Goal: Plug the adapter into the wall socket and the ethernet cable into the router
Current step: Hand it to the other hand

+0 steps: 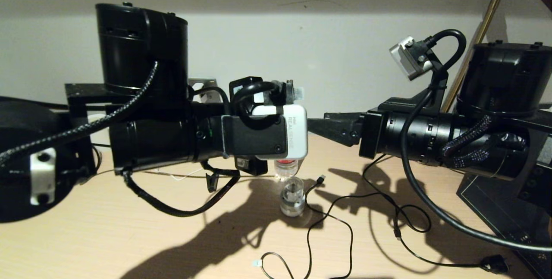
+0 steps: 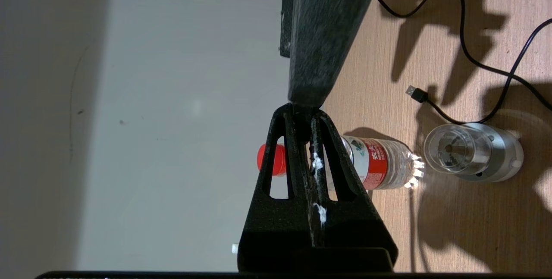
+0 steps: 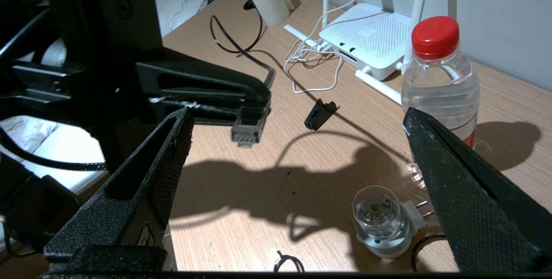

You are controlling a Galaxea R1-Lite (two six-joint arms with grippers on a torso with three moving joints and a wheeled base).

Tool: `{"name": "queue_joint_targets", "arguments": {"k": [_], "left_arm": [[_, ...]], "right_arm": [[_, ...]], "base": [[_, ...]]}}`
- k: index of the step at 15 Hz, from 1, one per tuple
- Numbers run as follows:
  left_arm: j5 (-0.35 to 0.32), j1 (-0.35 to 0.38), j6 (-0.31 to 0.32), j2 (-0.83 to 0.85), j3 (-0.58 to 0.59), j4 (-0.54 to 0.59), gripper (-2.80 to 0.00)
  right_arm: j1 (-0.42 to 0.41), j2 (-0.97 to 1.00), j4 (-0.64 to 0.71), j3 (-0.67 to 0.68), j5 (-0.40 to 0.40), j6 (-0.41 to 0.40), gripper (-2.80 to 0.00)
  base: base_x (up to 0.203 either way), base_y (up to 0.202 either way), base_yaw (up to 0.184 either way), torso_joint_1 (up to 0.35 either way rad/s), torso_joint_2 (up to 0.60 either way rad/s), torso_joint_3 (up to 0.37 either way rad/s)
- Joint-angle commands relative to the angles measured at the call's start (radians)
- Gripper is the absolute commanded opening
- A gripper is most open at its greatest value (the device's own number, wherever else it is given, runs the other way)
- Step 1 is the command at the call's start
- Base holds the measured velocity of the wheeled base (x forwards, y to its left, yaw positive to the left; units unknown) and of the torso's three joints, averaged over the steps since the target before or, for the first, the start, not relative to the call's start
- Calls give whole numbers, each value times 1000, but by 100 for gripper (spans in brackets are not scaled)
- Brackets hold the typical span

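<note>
Ethernet cable (image 3: 248,130): your left pincer (image 3: 254,98) is clamped on it, w/ the clear RJ45 plug hanging just past the fingertips, up in the air above the surface (image 3: 267,184). So pickup looks done, but insertion isn't: the plug is well apart from the router (image 3: 366,39), which lies flat at the back by the wall, ports facing the open surface.

Adapter side: you've got thin white cord (image 3: 310,61) looped in front of the router and reaching its port edge, but I can't make out the adapter body, nor tell whether it's seated. A grey plate on the wall above the router may be the wall socket; too little of it shows to be sure. Treat that half as unconfirmed.

Your right pincer (image 3: 297,158) is spread wide, holding nothing, hovering opposite the left one w/ the plug between them in its view. In my judgement you're mid-task: cable in hand, then either a handoff or a straight carry to the router ports.

Clutter btw you and the router: water bottle (image 3: 440,80), clear-domed gadget (image 3: 381,218), thin USB cable (image 1: 321,180), small black clip (image 3: 320,114), paper roll (image 3: 271,1). Mind the bottle; it stands near the router.
</note>
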Motion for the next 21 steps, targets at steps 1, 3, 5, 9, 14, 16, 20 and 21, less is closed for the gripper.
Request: {"name": "queue_joint_targets", "arguments": {"k": [1,3,5,9,14,16,20,21], "left_arm": [[-1,-2,7,-6,1,-2,-280],[-2,-7,7,-6,0,-2,-280],[-1,-12,7,-5,0,-2,-280],[-1,-19,7,-3,0,-2,-280],[-3,-33,5,5,0,-2,-280],[-3,-38,5,15,2,-2,-280],[-3,-48,0,39,-1,-26,-280],[-3,-48,0,41,0,-28,-280]], "right_arm": [[2,2,-4,-4,2,2,0],[2,5,-4,-7,2,0,0],[2,7,-5,-7,2,0,0],[2,14,-5,-21,2,-1,-280],[5,16,-5,-21,4,-3,-280],[5,16,-5,-19,4,-3,-280],[6,14,-4,-11,7,-3,-280],[6,14,-4,-8,7,-3,-280]], "base": [[0,0,0,0,0,0],[0,0,0,0,0,0],[0,0,0,0,0,0],[0,0,0,0,0,0],[0,0,0,0,0,0],[0,0,0,0,0,0],[0,0,0,0,0,0],[0,0,0,0,0,0]]}}
